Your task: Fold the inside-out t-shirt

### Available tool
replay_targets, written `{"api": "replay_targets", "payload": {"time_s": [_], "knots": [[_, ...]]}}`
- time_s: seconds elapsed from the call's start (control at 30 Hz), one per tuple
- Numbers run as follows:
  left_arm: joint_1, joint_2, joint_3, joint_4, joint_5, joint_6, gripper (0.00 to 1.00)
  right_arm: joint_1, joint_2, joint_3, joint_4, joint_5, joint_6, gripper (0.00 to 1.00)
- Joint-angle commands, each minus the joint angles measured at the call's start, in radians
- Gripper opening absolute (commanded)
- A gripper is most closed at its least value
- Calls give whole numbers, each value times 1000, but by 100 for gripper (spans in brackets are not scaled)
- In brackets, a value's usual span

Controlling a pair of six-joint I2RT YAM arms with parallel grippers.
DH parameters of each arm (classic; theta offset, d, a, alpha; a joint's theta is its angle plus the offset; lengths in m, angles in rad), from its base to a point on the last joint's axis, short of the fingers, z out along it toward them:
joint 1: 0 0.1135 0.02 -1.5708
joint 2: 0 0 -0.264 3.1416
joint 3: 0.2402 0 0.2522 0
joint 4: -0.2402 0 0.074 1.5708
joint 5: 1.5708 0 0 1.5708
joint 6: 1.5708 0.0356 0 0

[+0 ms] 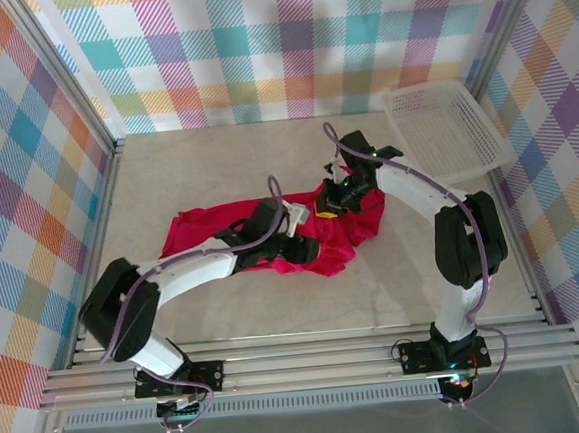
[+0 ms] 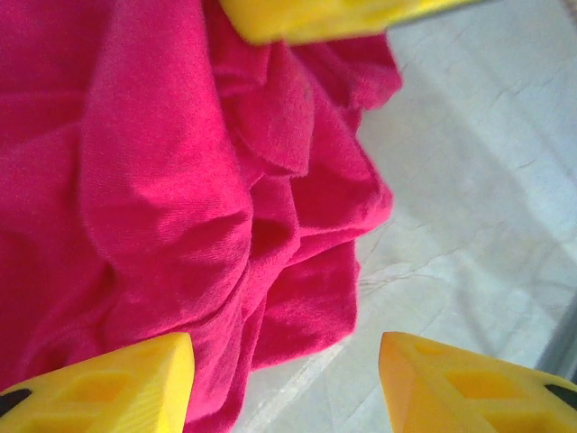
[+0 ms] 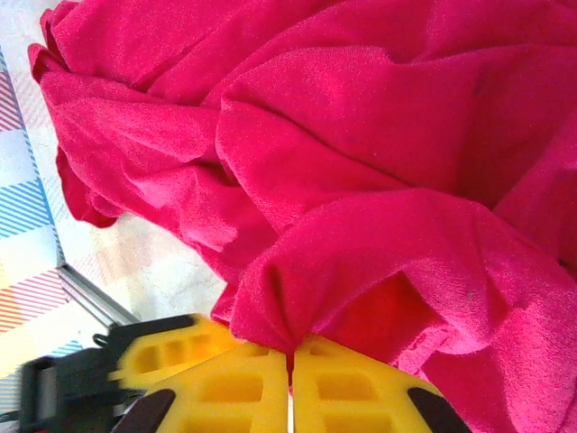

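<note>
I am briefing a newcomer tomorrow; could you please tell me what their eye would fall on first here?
The crimson t-shirt lies rumpled in the middle of the table, against loud plaid walls. The right gripper pinches a fold of it while the left gripper stands open over its edge. A white basket sits at the far right corner.

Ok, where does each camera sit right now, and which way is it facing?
Top external: above and behind the bases, looking down on table, t-shirt, basket; left arm and right arm show.
Left wrist: on that wrist, facing down at the t-shirt's edge and bare table; left hand open.
Right wrist: on that wrist, close against the cloth; right hand shut on a fold.
Shared: all three show the t-shirt.
</note>
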Motion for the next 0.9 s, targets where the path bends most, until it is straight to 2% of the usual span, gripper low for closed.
{"api": "replay_targets", "payload": {"time_s": [0.0, 0.07, 0.23, 0.37, 0.4, 0.47, 0.67, 0.87], "knots": [[-33, 64, 77, -12, -90, 24, 52, -7, -39, 9, 0, -6, 3, 0], [-42, 112, 111, -34, -123, 24, 49, -7, -44, 9, -1, -6, 5, 0], [-47, 200, 200, -130, -232, 28, 30, -9, -56, 3, -5, -4, 2, 0], [-47, 190, 221, -187, -319, 49, 24, -14, -65, -7, -6, -2, -2, 0], [-47, 188, 225, -193, -324, 59, 20, -17, -67, -12, -4, -4, 0, 0], [-46, 185, 226, -193, -313, 75, 0, -23, -72, -18, 3, -9, 1, 0], [-42, 139, 222, -227, -264, 70, 0, -41, -78, -35, 12, -10, 3, 0], [5, -13, 182, -152, -135, 13, 0, -80, -62, -70, 40, -14, 6, 0]]}}
